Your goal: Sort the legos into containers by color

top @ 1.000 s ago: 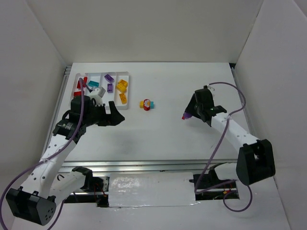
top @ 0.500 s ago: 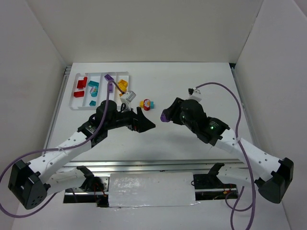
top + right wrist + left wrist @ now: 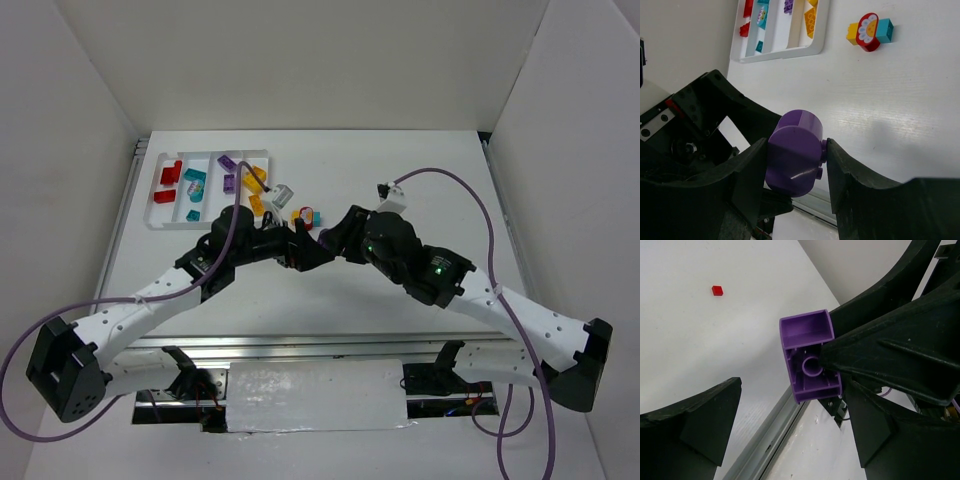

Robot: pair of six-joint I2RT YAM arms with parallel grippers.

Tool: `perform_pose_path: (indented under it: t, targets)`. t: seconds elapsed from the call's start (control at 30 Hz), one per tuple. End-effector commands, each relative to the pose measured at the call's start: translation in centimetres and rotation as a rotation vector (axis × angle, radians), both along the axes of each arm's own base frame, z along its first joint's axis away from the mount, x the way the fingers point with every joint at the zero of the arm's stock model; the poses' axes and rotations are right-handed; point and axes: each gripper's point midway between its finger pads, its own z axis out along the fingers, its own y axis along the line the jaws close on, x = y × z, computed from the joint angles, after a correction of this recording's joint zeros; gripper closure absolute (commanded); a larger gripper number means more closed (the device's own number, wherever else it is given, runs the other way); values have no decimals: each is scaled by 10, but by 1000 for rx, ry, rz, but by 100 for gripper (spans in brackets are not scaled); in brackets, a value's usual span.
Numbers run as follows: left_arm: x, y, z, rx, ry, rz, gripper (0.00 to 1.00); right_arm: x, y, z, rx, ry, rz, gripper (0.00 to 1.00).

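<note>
Handover mid-table, I judge: right pincer (image 3: 796, 167) clamped on purple brick (image 3: 794, 150), offering its hollow underside to left pincer (image 3: 790, 440), whose jaws gape wide either side, no contact seen. Tray (image 3: 790, 51) lies beyond left pincer, on that arm's side, likely the reason for passing it across

My two arms, white shells and black joints
My left arm (image 3: 140, 305) and right arm (image 3: 520, 315) wear smooth white covers between matte black joints and blocky black bases (image 3: 62, 368); a purple cable (image 3: 492, 215) loops along each to a small pale plug (image 3: 390, 192), green lights (image 3: 437, 268) glow on the right arm, and my left tool (image 3: 303, 250) and right tool (image 3: 796, 170) have thick, black, scuffed fingers (image 3: 700, 425)
</note>
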Motion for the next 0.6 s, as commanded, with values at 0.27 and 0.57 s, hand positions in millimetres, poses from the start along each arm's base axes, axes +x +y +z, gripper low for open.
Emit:
perform_pose_path:
  t: [0.27,0.57]
  targets:
    - [5,-13,27,-63,-67,-28,48,3,16,28,52,-46,3,100]
    - [38,2,10,55,0,116,100,3,17,25,98,-55,40,27]
